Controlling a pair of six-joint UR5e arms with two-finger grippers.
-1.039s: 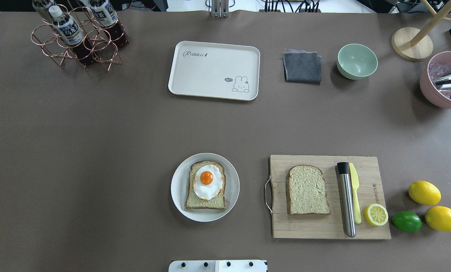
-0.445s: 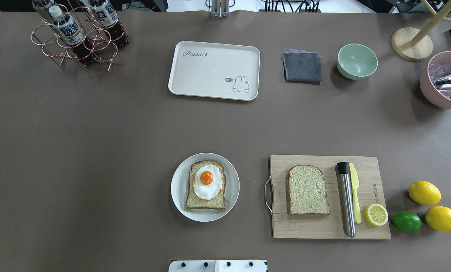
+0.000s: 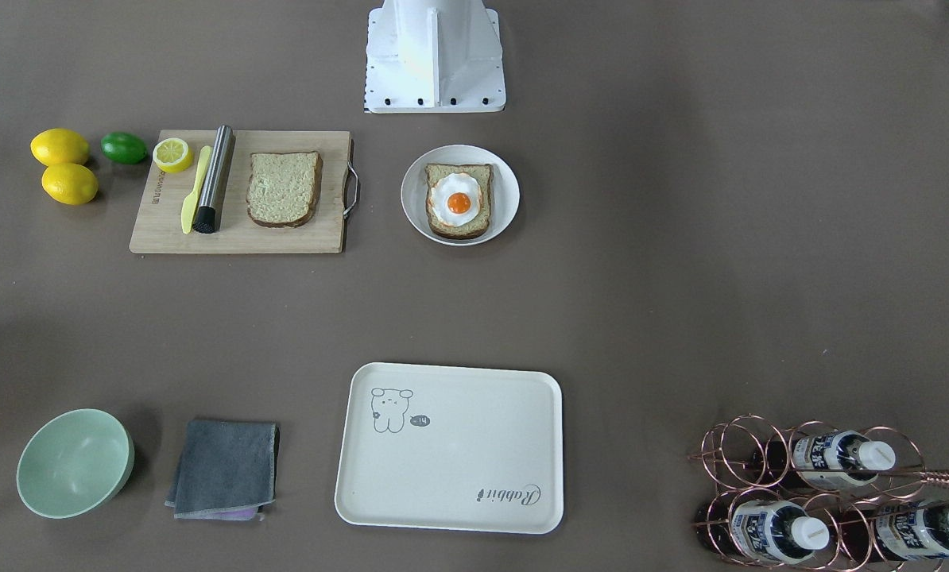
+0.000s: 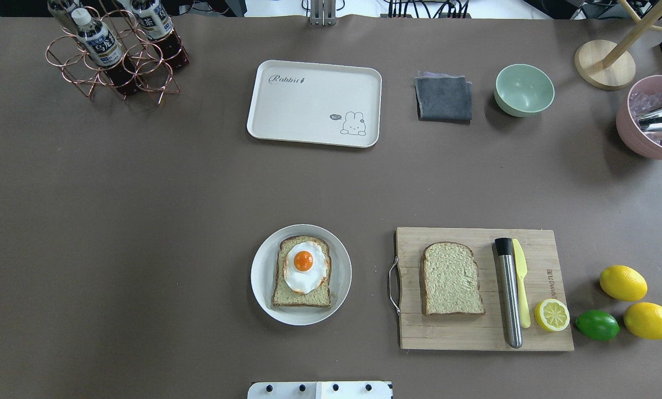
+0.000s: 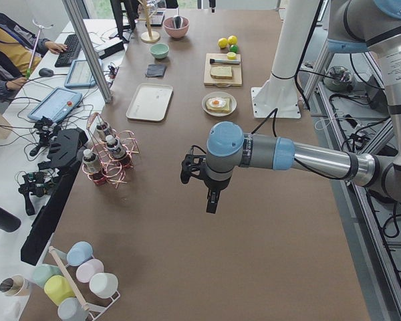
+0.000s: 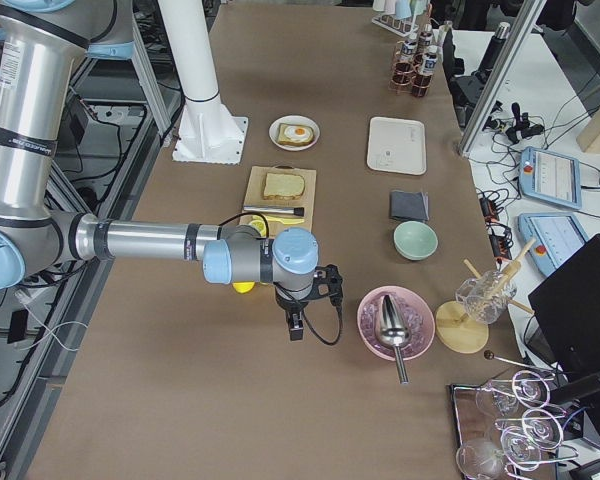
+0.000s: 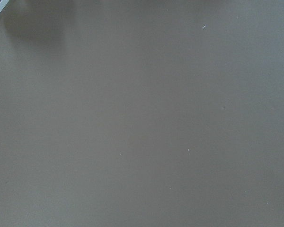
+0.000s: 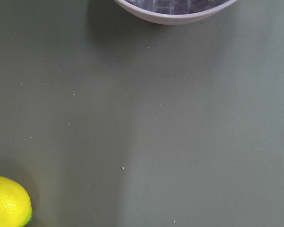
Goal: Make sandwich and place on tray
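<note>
Change: we find none. Against the overhead views of the past second every item lies as it did, and no arm enters that view.
Egg slice: a bread slice (image 4: 301, 293) carrying the fried egg (image 4: 305, 267), on the round white plate (image 4: 260, 277) near the middle of the robot-side edge.
Plain slice: the second bread slice (image 4: 452, 278), flat on the wooden cutting board (image 4: 475, 338), by the same edge toward the robot's right end.
Tray: the cream tray (image 4: 314, 102), near the middle of the far edge, well apart from both slices, no food on it.
Left gripper (image 5: 212, 197): above open tabletop toward the left end. It shows only from the side, so we cannot tell how its jaws stand.
Right gripper (image 6: 294, 325): above the tabletop toward the right end, between a lemon (image 8: 7, 201) and the pink bowl (image 8: 175, 16). We cannot tell its jaws either.
Meaning: we judge the assembly not begun. The plain slice must cap the egg before the stack goes to the tray.
</note>
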